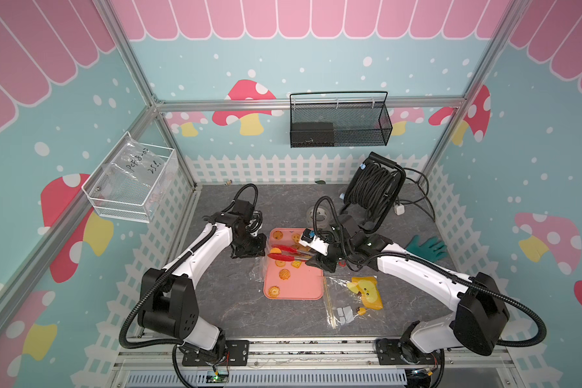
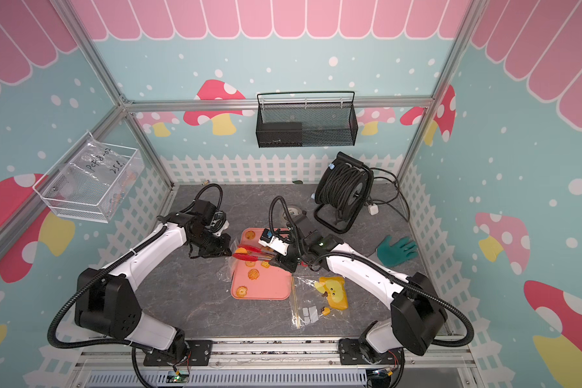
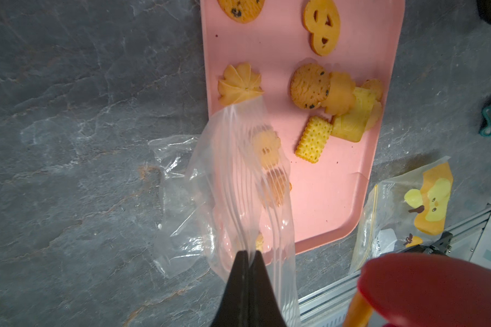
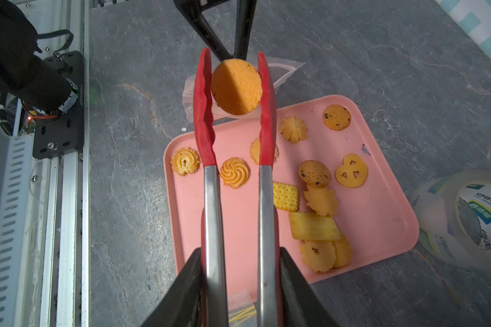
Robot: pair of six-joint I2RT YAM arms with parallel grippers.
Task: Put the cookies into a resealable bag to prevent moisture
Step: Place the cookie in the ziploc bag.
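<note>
We see the left gripper (image 3: 248, 256) pinched tight on the film of the resealable bag (image 3: 210, 198). The bag hangs crumpled over the left edge of the pink tray (image 1: 303, 289), just left of centre in both top views. The right gripper (image 4: 240, 254) squeezes the steel arms of the tongs (image 4: 210, 198), whose red tips clamp one round cookie (image 4: 236, 86) by its rim, close to the bag. The other cookies (image 4: 234, 172) lie on the tray.

We judge the drop risky. The bag is pinched at a single spot, so its mouth may sag closed and the cookie could land on the table (image 1: 232, 302). The rim-only hold could slip if the squeeze eases too early, or crack the cookie if it tightens.
</note>
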